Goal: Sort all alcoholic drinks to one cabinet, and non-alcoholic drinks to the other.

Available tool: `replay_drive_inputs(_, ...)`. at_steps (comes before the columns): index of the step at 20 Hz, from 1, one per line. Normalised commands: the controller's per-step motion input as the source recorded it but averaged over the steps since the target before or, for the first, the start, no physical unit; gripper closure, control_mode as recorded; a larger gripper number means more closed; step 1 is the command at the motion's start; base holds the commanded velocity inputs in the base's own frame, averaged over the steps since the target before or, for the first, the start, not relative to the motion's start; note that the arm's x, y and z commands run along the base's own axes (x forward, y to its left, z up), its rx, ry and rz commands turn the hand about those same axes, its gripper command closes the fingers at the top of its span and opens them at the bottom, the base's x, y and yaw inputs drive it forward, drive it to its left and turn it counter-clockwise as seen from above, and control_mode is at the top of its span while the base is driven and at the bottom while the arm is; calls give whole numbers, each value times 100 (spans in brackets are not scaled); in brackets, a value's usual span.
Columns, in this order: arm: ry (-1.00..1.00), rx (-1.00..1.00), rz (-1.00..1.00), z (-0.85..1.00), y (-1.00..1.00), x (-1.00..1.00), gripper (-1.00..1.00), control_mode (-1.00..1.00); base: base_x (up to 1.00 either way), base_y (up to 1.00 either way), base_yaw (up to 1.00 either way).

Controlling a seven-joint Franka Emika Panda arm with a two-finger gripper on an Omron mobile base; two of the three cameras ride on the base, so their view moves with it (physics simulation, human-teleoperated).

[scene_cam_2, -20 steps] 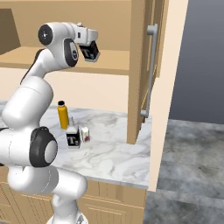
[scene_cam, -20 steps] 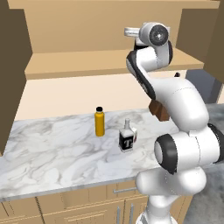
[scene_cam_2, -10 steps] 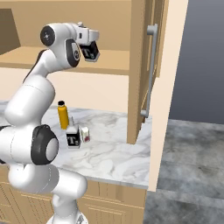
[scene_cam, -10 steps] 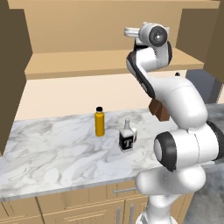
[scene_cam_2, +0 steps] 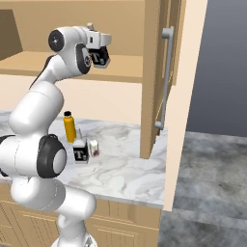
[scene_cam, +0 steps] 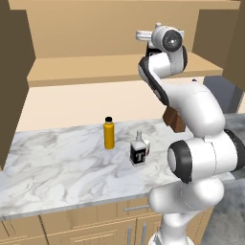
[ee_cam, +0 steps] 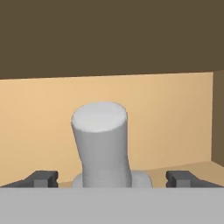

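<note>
Two pale bottles carry black labels with a white "T": one (scene_cam_2: 101, 57) at the wide cabinet's shelf (scene_cam_2: 123, 72), one (scene_cam: 139, 152) on the bench (scene_cam: 57, 162). One orange bottle (scene_cam: 109, 133) (black cap) stands beside it. The end effector (ee_cam: 112, 178) is spread wide, fingers (ee_cam: 41, 178) clear of the upper bottle's neck.

Marble counter (scene_cam: 57, 167): orange bottle (scene_cam: 109, 133), "T" bottle (scene_cam: 139, 150).
</note>
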Motion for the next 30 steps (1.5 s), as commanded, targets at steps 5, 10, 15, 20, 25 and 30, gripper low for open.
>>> replay_drive_inputs(5,0,0,0,0,0,17,-100,-100,0,0,0)
replay_drive_inputs(10,0,0,0,0,0,17,-100,-100,0,0,0)
replay_drive_inputs(15,0,0,0,0,0,8,-100,-100,0,0,0)
replay_drive_inputs(20,0,0,0,0,0,0,-100,-100,0,0,0)
replay_drive_inputs(25,0,0,0,0,1,-15,-100,-100,0,0,0)
replay_drive_inputs(30,0,0,0,0,1,-30,-100,-100,0,0,0)
